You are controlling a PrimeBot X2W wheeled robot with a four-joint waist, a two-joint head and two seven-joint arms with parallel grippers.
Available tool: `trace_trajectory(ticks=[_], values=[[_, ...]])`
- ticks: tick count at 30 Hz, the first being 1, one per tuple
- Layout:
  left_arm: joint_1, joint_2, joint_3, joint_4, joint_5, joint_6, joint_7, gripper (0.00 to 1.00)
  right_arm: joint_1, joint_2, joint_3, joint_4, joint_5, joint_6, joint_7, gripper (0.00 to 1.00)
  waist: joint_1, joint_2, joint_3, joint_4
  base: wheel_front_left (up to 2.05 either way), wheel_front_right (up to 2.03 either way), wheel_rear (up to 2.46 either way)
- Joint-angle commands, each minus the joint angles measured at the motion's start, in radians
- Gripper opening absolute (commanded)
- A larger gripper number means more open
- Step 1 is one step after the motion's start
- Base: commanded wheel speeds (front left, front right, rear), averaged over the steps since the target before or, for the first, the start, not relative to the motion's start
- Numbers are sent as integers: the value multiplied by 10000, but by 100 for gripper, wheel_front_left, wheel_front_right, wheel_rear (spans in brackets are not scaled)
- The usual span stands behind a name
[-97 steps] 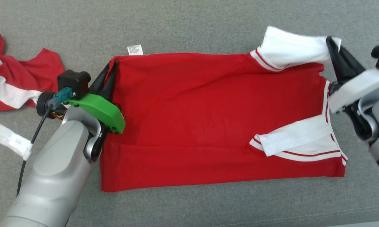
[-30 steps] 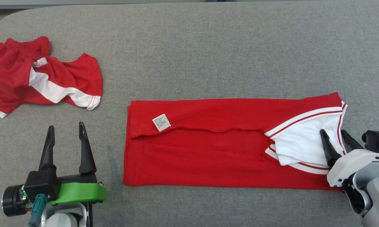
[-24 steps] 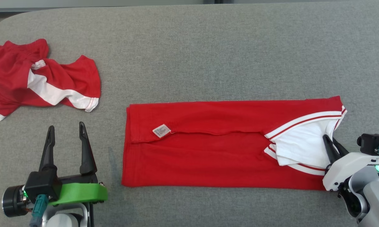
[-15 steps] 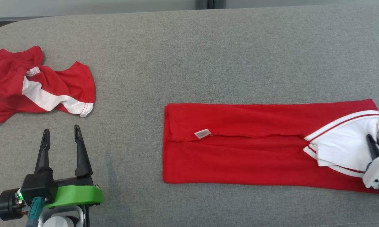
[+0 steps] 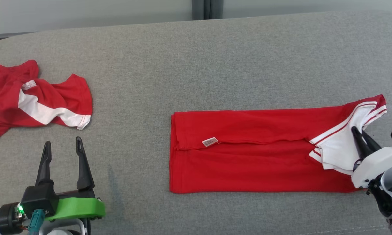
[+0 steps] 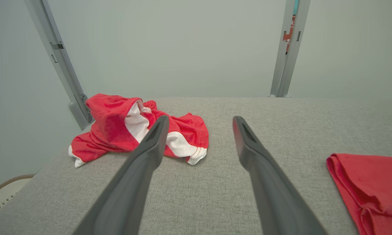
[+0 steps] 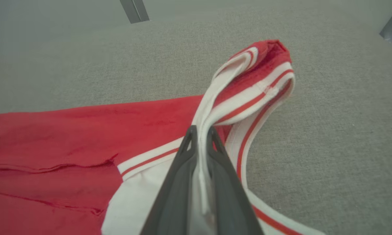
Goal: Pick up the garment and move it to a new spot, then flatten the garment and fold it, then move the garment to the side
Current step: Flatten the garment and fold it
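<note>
A big grey cushion (image 5: 215, 49) carries all the things. A red shirt (image 5: 248, 163) lies on it, folded into one long strip. The shirt sits on the right half of the cushion, nearer the front edge, and its white, striped end reaches close to the right edge. Crumpled red and white shorts (image 5: 36, 98) lie in a heap at the left edge, well apart from the shirt. The right gripper (image 5: 359, 131) is at the right edge, and its two dark fingers are pressed together on the shirt's white end. The cloth there curls up a little from the cushion. The left gripper (image 5: 63, 142) is by the front left corner. Its fingers stand wide apart with nothing between them, and they point toward the back edge. A small white tag (image 5: 210, 142) sticks out at the shirt's fold, near its left end.
</note>
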Motion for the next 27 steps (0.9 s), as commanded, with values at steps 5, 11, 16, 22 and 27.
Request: trace_trajectory(ticks=[5, 11, 16, 22, 27], values=[[246, 12, 53, 8, 0, -76, -27, 100, 573, 472, 317, -1626, 2, -11, 395, 0, 0, 0, -218, -148, 0, 0, 0], [182, 12, -13, 72, 16, -102, -27, 100, 645, 1079, 960, -3102, -243, -8, 934, 0, 0, 0, -291, -109, 0, 0, 0], [21, 12, -169, 116, 23, -134, -27, 100, 295, 1617, 1757, -3757, -344, -7, 1298, 0, 0, 0, -293, 71, 0, 0, 0], [-160, 12, -300, 189, 19, -161, -27, 100, -338, 2281, 2940, -3734, -529, -7, 1429, 0, 0, 0, -250, 317, 0, 0, 0], [-377, 12, -440, 225, -38, -144, -27, 100, -945, 2893, 3767, -3192, -568, -7, 1326, 0, 0, 0, -89, 586, 0, 0, 0]])
